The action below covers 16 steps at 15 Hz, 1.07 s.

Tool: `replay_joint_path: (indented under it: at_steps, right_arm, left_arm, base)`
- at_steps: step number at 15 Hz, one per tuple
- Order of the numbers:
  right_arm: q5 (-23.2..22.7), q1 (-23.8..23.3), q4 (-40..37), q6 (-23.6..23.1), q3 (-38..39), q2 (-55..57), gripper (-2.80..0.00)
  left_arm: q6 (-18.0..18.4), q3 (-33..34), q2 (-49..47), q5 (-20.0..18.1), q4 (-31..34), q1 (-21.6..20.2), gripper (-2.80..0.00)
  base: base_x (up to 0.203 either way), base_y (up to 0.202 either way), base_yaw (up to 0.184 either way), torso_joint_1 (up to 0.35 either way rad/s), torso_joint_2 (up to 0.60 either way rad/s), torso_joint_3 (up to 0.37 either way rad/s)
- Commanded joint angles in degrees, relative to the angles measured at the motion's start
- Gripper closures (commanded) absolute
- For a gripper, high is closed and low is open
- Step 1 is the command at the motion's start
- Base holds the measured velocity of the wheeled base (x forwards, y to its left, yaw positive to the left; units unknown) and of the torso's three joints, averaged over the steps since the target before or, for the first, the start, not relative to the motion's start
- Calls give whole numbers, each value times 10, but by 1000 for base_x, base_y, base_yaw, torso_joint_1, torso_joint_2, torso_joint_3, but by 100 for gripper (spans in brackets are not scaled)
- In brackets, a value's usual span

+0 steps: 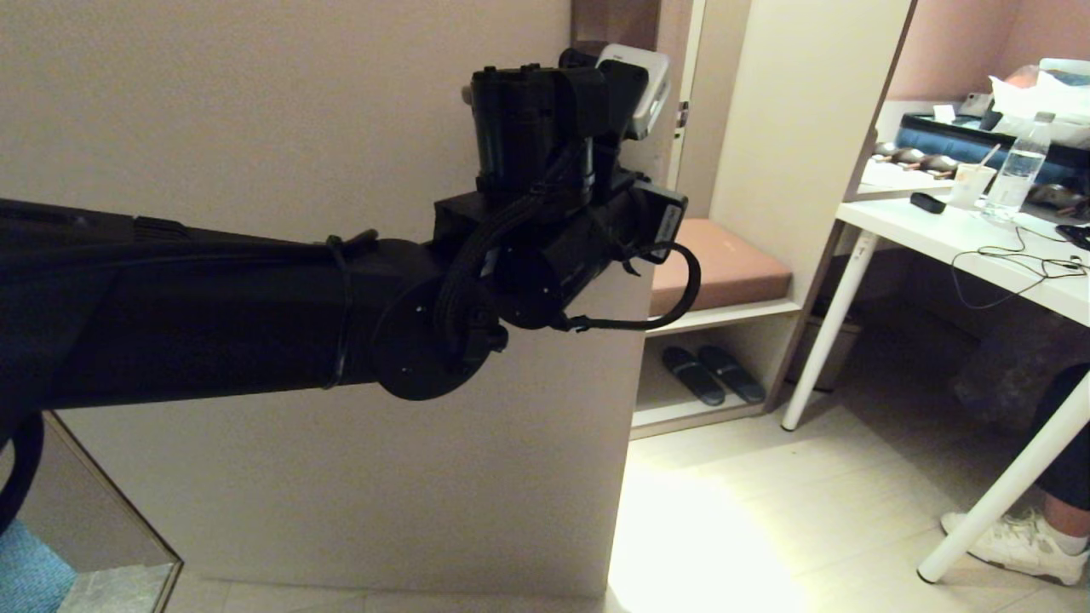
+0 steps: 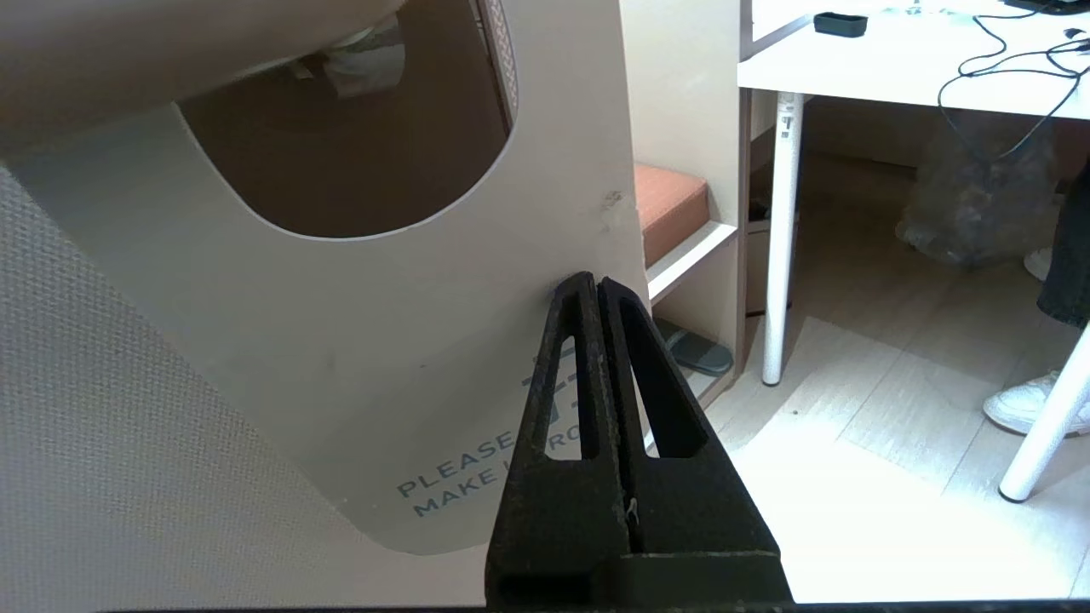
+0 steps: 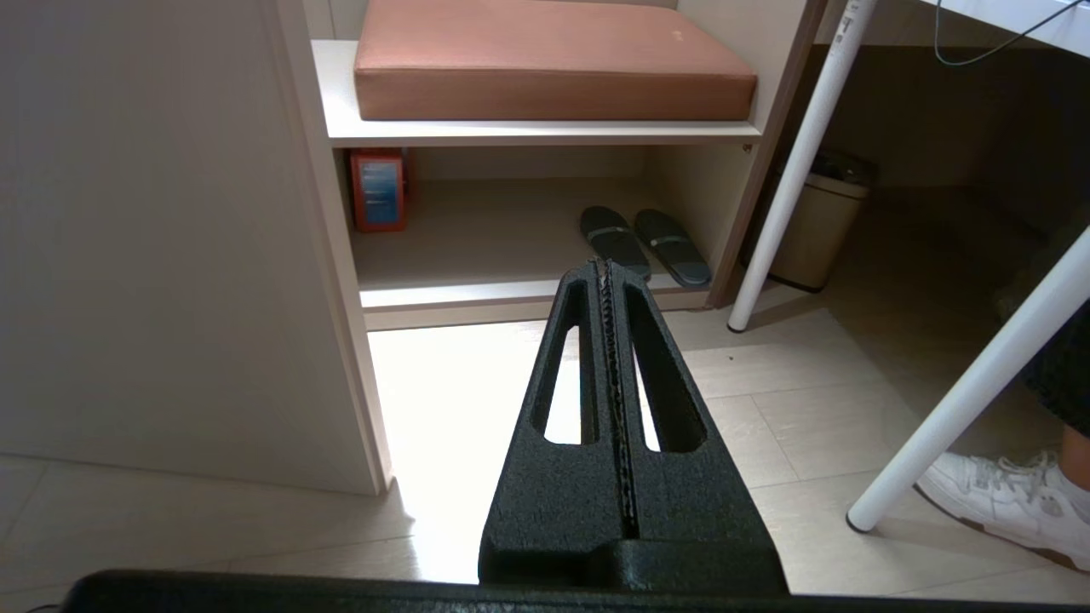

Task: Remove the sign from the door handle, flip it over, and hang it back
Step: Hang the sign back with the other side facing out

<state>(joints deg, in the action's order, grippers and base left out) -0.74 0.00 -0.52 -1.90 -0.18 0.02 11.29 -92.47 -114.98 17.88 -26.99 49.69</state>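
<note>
In the left wrist view the sign [image 2: 341,340] shows its pale grey-white face, printed "PLEASE MAKE UP ROOM". Its oval hole [image 2: 358,145] is toward the upper end, with brown showing through it. My left gripper [image 2: 596,285] is shut and empty in front of the sign's side edge, with no card between the two fingers. In the head view my left arm [image 1: 255,315] reaches across in front of the pale door [image 1: 255,128]; its wrist hides the gripper, the sign and the door handle. My right gripper [image 3: 606,266] is shut and empty, held low over the floor.
A shelf unit with a brown cushion [image 1: 724,264] and dark slippers [image 1: 711,373] stands right of the door. A white table [image 1: 962,247] with a bottle, cup and cables is at the right. A person's leg and white shoe [image 1: 1022,536] are beside it. A bin [image 3: 817,230] stands under the table.
</note>
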Motion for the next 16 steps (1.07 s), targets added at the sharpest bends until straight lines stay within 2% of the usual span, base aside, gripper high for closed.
replay_joint_path:
  at_steps: [1, 4, 7, 16]
  right_arm:
    - [0, 0, 0, 0, 0, 0, 0]
    - [0, 0, 0, 0, 0, 0, 0]
    - [0, 0, 0, 0, 0, 0, 0]
    - [0, 0, 0, 0, 0, 0, 0]
  left_arm:
    - [2, 3, 6, 2, -2, 1, 0]
    - [3, 15, 26, 3, 0, 1, 0]
    - [3, 60, 60, 4, -1, 1, 0]
    - [4, 246, 202, 10, -1, -10, 0]
  base:
    - [0, 0, 0, 0, 0, 0]
    - [0, 0, 0, 0, 0, 0]
    - [0, 0, 0, 0, 0, 0]
    - [0, 0, 0, 0, 0, 0]
